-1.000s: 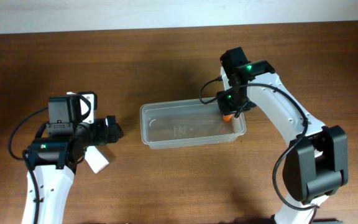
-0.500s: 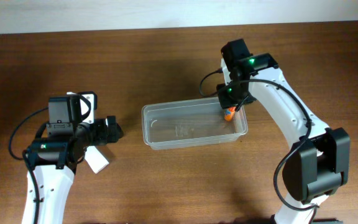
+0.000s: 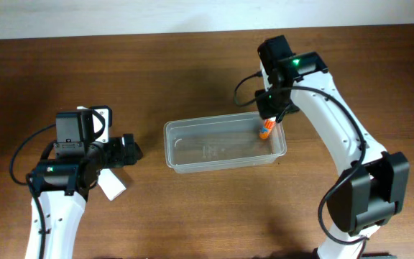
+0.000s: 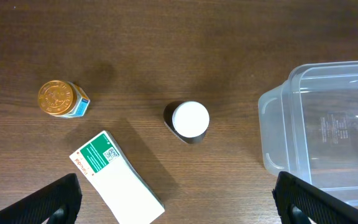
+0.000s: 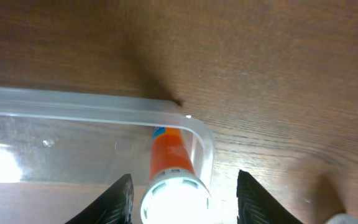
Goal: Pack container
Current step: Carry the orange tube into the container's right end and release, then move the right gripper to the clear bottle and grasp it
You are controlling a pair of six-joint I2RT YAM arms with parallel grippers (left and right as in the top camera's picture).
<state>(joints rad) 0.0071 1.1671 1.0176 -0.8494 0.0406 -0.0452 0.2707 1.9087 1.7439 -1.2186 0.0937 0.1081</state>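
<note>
The clear plastic container [image 3: 214, 147] lies at the table's middle. An orange tube with a white cap [image 3: 266, 129] leans in its far right corner. My right gripper [image 3: 271, 115] hovers just above the tube's cap, open. In the right wrist view its fingers [image 5: 184, 177] flank the tube [image 5: 169, 149] with gaps on both sides, over the container's rim [image 5: 73, 102]. My left gripper [image 3: 131, 150] is open and empty, left of the container. The left wrist view shows its fingers [image 4: 179, 205] wide apart above the table, with the container [image 4: 278, 134] to the right.
Left of the container stand a dark bottle with a white cap [image 4: 190, 119] and a small gold-lidded jar [image 4: 59, 99]. A white box with a green label [image 4: 114, 177] lies near them and also shows in the overhead view [image 3: 111, 185].
My right gripper has drawn up and back from the container's right end, and the orange tube now shows apart from it inside the container. The left arm has not moved.
</note>
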